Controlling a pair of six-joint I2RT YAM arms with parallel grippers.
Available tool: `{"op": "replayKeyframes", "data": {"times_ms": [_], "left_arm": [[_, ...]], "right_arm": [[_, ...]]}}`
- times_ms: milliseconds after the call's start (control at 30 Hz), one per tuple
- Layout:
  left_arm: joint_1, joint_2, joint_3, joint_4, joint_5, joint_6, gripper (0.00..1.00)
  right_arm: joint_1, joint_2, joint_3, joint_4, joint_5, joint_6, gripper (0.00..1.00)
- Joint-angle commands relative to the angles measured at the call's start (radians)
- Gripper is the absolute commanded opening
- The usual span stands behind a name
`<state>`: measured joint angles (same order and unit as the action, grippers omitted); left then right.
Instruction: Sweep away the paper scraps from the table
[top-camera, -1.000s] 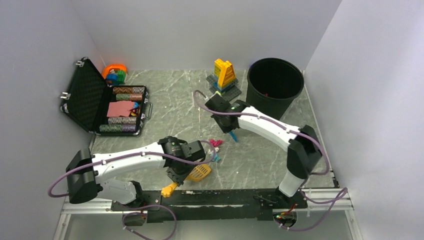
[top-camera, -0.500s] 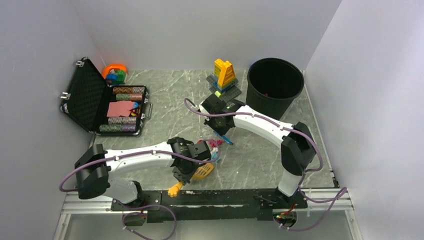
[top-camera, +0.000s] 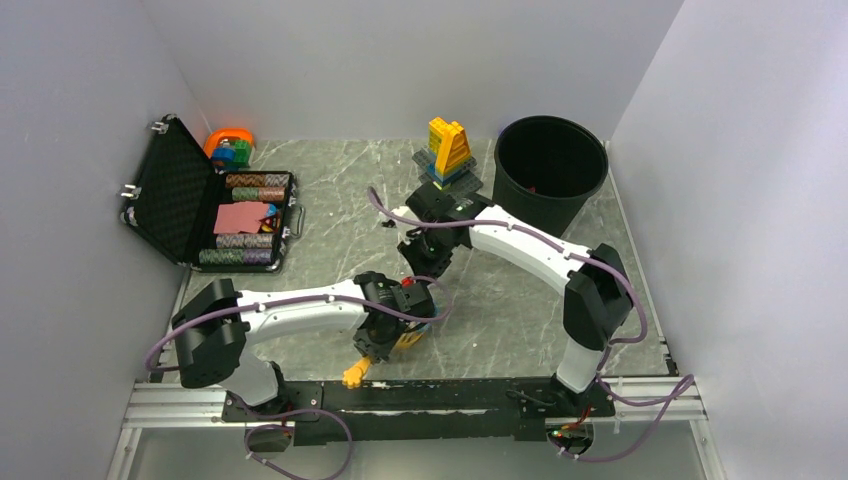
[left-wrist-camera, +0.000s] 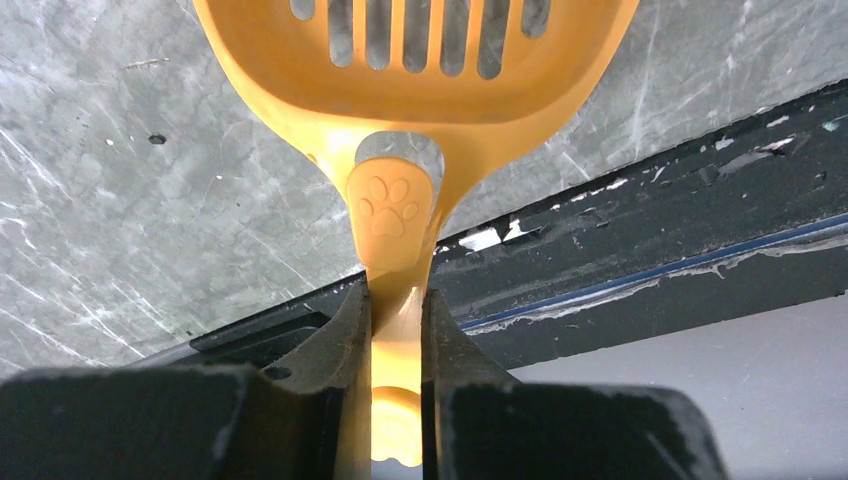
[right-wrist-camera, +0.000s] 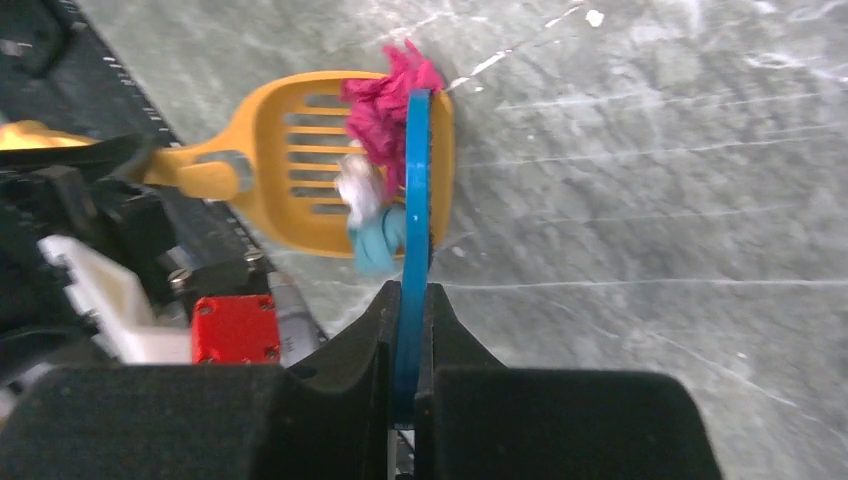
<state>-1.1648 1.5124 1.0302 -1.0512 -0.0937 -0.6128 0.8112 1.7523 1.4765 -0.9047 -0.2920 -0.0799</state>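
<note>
You have three paper scraps in sight through the right wrist camera, bunched at the 12 o'clock end of the blue tool. The largest is a ragged magenta-pink wad, crumpled into loose folds. Below it sits a small white wad, and below that a teal one. All three lie against the pan of the orange scoop. The pink one overlaps its far rim and the teal one hangs over its near rim. You cannot tell whether they sit fully inside.

Your right gripper is clamped tight on a thin blue tool, seen edge-on and running straight up to 12 o'clock from the fingers. Its side touches the scraps on their 3 o'clock side.

Your left gripper is pinched on the scoop's handle, just below a paw-print mark. The slotted pan extends to 12 o'clock over the table, with the black rail crossing at 3 o'clock.

From above, both grippers meet near the table's middle. The black bin stands at 1 o'clock, the yellow-orange brick build at 12 o'clock, and the open black case at 10 o'clock.
</note>
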Motion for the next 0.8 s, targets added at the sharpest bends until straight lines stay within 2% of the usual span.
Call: {"op": "replayKeyframes", "data": {"times_ms": [0,133,200,433,767], "left_arm": [[-0.004,0.020,0.043,0.018,-0.035,0.007,0.00],[-0.004,0.017,0.041,0.020,-0.042,0.014,0.00],[-0.004,0.016,0.032,0.028,-0.046,0.017,0.00],[-0.006,-0.017,-0.020,0.070,-0.115,0.012,0.00],[-0.015,-0.107,0.000,0.061,-0.252,0.023,0.00]], "right_arm": [[-0.056,-0.011,0.030,0.009,-0.203,0.071,0.00],[-0.080,-0.067,0.003,0.042,-0.270,0.078,0.00],[-0.089,-0.088,-0.007,0.056,-0.255,0.115,0.00],[-0.107,-0.102,0.033,-0.024,-0.010,0.169,0.00],[-0.152,-0.360,-0.015,0.011,0.251,0.275,0.00]]}}
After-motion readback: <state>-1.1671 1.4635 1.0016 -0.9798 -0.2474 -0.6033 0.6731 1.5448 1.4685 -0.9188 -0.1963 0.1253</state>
